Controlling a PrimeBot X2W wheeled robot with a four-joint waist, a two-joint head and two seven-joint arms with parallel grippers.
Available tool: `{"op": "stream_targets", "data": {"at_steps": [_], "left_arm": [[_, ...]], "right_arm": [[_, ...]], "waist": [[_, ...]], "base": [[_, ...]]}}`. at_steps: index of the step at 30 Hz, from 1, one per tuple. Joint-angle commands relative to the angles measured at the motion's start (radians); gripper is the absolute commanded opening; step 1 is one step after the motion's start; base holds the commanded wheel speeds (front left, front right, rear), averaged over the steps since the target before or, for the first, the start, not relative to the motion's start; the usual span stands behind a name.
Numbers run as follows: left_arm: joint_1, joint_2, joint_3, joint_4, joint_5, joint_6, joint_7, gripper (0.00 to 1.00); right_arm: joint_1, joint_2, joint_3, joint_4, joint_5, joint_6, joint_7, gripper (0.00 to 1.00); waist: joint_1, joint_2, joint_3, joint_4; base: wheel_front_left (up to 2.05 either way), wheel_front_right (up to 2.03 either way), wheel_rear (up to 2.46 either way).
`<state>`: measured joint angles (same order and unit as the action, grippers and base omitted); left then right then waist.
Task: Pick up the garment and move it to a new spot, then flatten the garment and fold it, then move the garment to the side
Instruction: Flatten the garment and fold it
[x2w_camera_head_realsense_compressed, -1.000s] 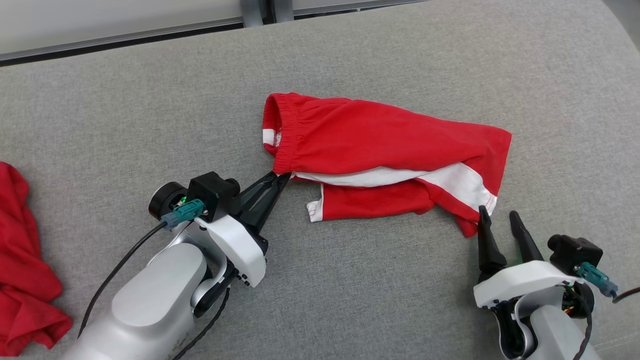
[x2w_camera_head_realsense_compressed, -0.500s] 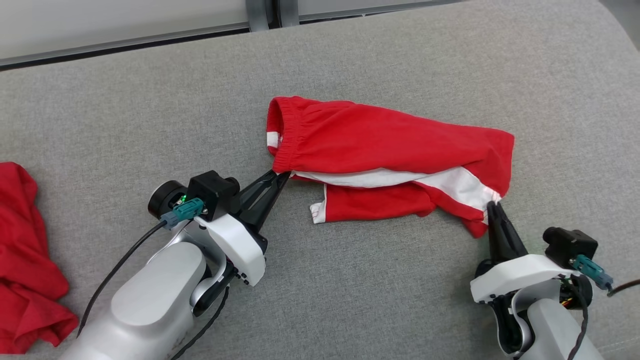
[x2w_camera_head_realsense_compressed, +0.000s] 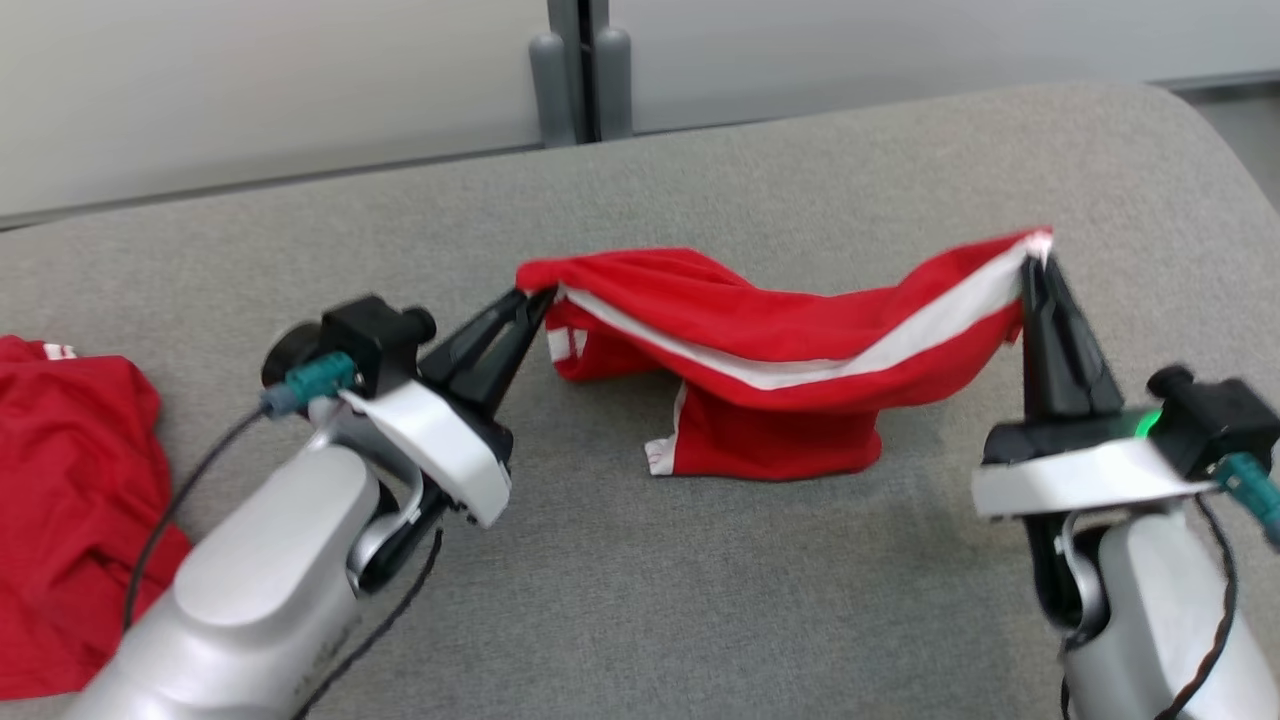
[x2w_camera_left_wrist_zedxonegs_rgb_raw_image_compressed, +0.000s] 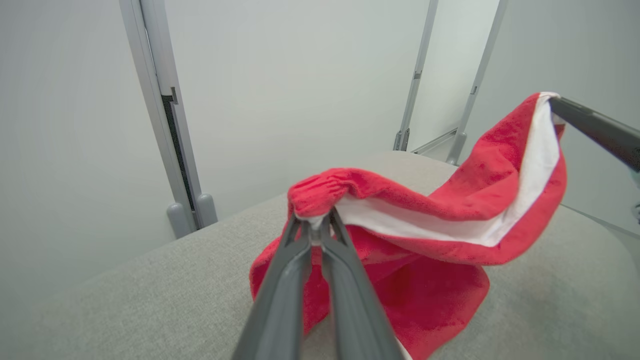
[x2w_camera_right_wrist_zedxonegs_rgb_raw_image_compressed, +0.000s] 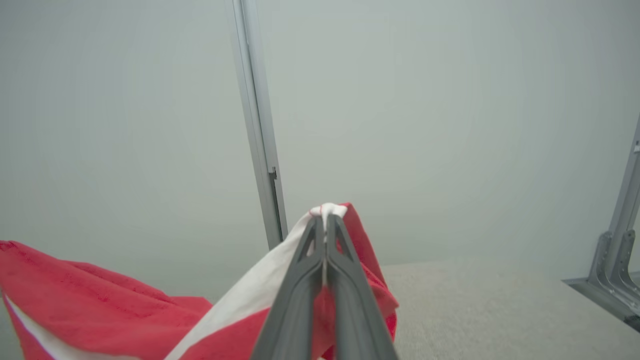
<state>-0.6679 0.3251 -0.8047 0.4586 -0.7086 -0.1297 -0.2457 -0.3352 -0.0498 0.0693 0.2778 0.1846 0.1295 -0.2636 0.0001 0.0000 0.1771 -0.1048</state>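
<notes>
Red garment (x2w_camera_head_realsense_compressed: 800, 330) sags between left gripper (x2w_camera_head_realsense_compressed: 535, 297) and right gripper (x2w_camera_head_realsense_compressed: 1035, 262), both clamped on its ends, lower fold touching the cushion (x2w_camera_head_realsense_compressed: 700, 600): pickup looks begun; moving, flattening, folding remain.

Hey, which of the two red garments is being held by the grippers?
The white-striped red shorts in the middle: the left gripper and the right gripper each pinch an end. The other red garment at far left lies untouched.
</notes>
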Motion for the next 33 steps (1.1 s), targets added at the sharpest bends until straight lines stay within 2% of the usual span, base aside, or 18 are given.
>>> {"op": "stream_targets", "data": {"at_steps": [1, 7, 14, 18, 22, 24, 27, 30, 33], "left_arm": [[-0.032, 0.015, 0.012, -0.028, -0.010, 0.000, 0.016, 0.00], [-0.096, 0.045, 0.062, -0.140, -0.052, 0.033, 0.092, 0.00], [-0.108, 0.096, 0.136, -0.348, -0.126, 0.127, 0.208, 0.00], [-0.072, 0.140, 0.152, -0.464, -0.139, 0.180, 0.257, 0.00], [-0.059, 0.165, 0.164, -0.549, -0.160, 0.209, 0.298, 0.00], [-0.076, 0.173, 0.181, -0.560, -0.165, 0.226, 0.306, 0.00], [-0.130, 0.151, 0.232, -0.524, -0.199, 0.247, 0.306, 0.00], [-0.200, 0.113, 0.254, -0.473, -0.224, 0.234, 0.302, 0.00], [-0.305, 0.098, 0.262, -0.396, -0.196, 0.220, 0.296, 0.00]], "right_arm": [[-0.031, -0.015, -0.001, -0.038, -0.018, 0.002, -0.002, 0.00], [-0.118, -0.067, 0.018, -0.138, -0.053, 0.002, 0.000, 0.00], [-0.149, -0.098, -0.031, -0.292, -0.083, 0.002, 0.082, 0.00], [-0.105, -0.080, -0.061, -0.382, -0.069, 0.002, 0.160, 0.00], [-0.097, -0.082, -0.074, -0.436, -0.071, 0.001, 0.223, 0.00], [-0.124, -0.083, -0.091, -0.436, -0.082, 0.001, 0.252, 0.00], [-0.217, -0.086, -0.103, -0.391, -0.087, 0.001, 0.306, 0.00], [-0.323, -0.106, -0.076, -0.333, -0.101, 0.001, 0.326, 0.00], [-0.467, -0.117, -0.027, -0.251, -0.116, 0.001, 0.338, 0.00]], "waist": [[-0.0001, 0.0000, -0.043, 0.028], [-0.0001, 0.0000, -0.118, 0.064], [-0.0001, 0.0000, -0.180, 0.112], [-0.0001, 0.0000, -0.174, 0.131], [-0.0001, 0.0000, -0.128, 0.140], [-0.0001, 0.0000, -0.094, 0.141], [-0.0001, 0.0000, -0.007, 0.131], [-0.0001, 0.0000, 0.064, 0.116], [-0.0001, 0.0000, 0.125, 0.091]], "base": [[0.00, 0.00, 0.00], [0.00, 0.00, 0.00], [0.00, 0.00, 0.00], [0.00, 0.00, 0.00], [0.00, 0.00, 0.00], [0.00, 0.00, 0.00], [0.00, 0.00, 0.00], [0.00, 0.00, 0.00], [0.00, 0.00, 0.00]]}}
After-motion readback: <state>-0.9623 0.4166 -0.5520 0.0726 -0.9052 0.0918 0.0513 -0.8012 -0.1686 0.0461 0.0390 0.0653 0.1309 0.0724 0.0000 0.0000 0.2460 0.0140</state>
